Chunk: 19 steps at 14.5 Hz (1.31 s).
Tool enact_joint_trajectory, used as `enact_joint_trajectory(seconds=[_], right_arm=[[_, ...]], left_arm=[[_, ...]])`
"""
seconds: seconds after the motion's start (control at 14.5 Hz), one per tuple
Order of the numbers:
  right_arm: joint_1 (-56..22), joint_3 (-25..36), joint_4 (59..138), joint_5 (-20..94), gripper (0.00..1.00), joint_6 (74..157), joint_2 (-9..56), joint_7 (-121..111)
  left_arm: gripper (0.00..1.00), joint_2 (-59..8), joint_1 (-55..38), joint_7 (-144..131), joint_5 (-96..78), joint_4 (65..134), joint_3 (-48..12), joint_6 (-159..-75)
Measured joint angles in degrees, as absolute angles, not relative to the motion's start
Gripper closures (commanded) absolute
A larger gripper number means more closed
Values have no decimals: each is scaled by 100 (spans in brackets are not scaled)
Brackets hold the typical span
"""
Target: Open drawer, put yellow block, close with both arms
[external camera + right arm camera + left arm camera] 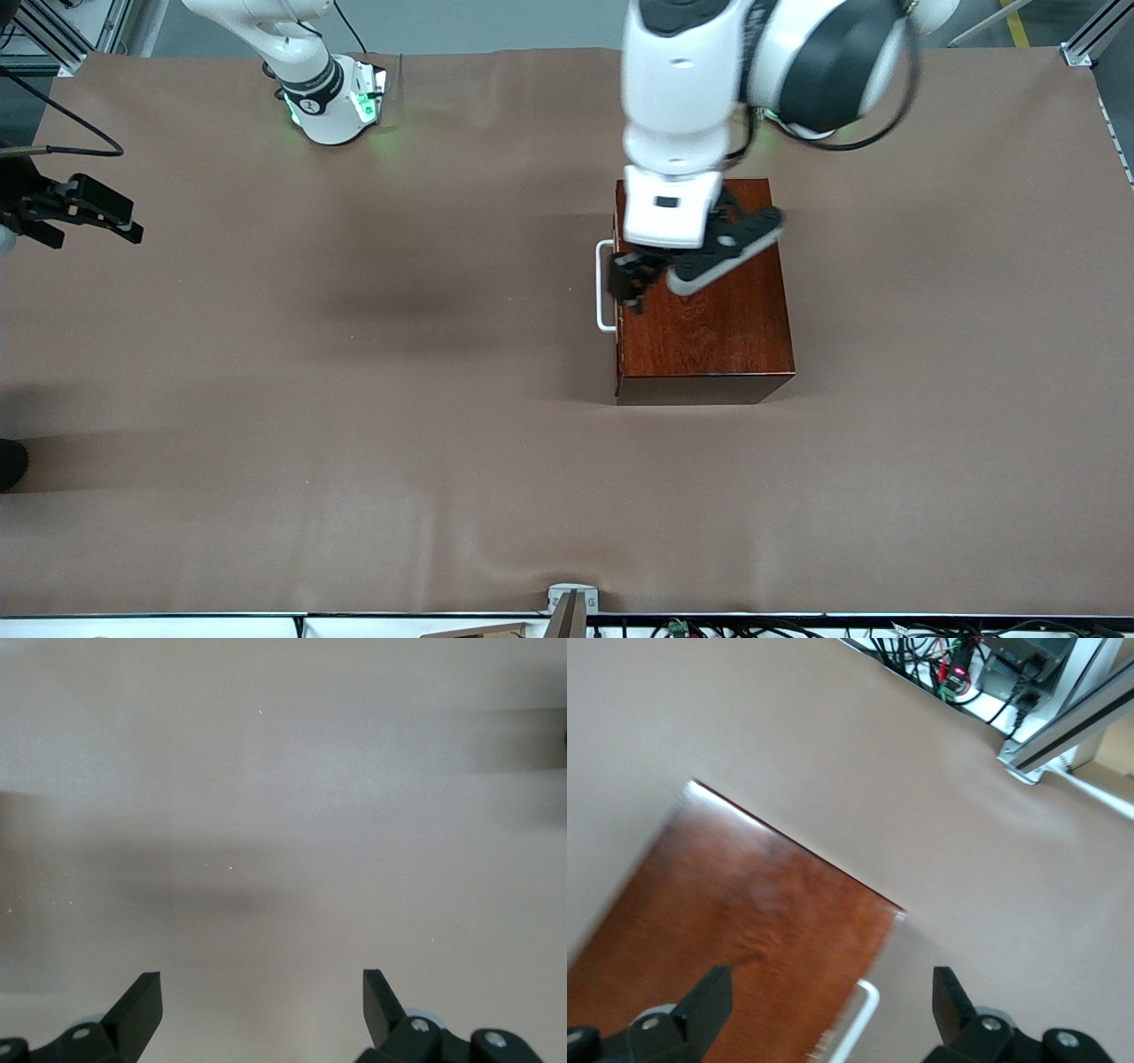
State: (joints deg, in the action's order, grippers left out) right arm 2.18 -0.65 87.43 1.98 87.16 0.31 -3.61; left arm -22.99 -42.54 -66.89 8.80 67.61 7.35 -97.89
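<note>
Nearest the front camera stands the glossy mahogany box (700, 310), its drawer (617, 292) shut flush and facing the right arm's end of the table, with the white bar handle (604, 288) standing out from its front. Judging by the look, the box is stiff, fairly heavy and slick on top, so the handle is the only sound place to take hold; the drawer should slide easily, though the box might shift if pulled hard. No yellow block shows in any view. Reaching down from above, wrist tilted, the left gripper (633, 276) hovers over the handle edge of the box, fingers (709, 997) spread wide, the handle (859, 1014) well below them and untouched. Waiting over bare table at its own end, the right gripper (84, 213) holds its fingers (142, 1001) apart, gripping nothing.
</note>
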Motion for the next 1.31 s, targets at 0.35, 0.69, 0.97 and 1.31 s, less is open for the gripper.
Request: enact_joint_trajectory(seconds=[0.35, 0.69, 0.97, 1.31], right_arm=[[218, -70, 8743, 198, 0, 8715, 31, -361], [218, -90, 8743, 198, 0, 8715, 31, -361], [218, -92, 8743, 198, 0, 8714, 31, -367], [223, -73, 8742, 198, 0, 8705, 31, -369]], left_arm=[[0, -2007, -3474, -5384, 729, 6783, 734, -9389], [0, -1849, -2676, -3680, 544, 6787, 739, -9250], [0, -1574, -1942, -2547, 533, 6808, 445, -8802], [0, -1160, -990, -2180, 532, 7376, -371, -8661]])
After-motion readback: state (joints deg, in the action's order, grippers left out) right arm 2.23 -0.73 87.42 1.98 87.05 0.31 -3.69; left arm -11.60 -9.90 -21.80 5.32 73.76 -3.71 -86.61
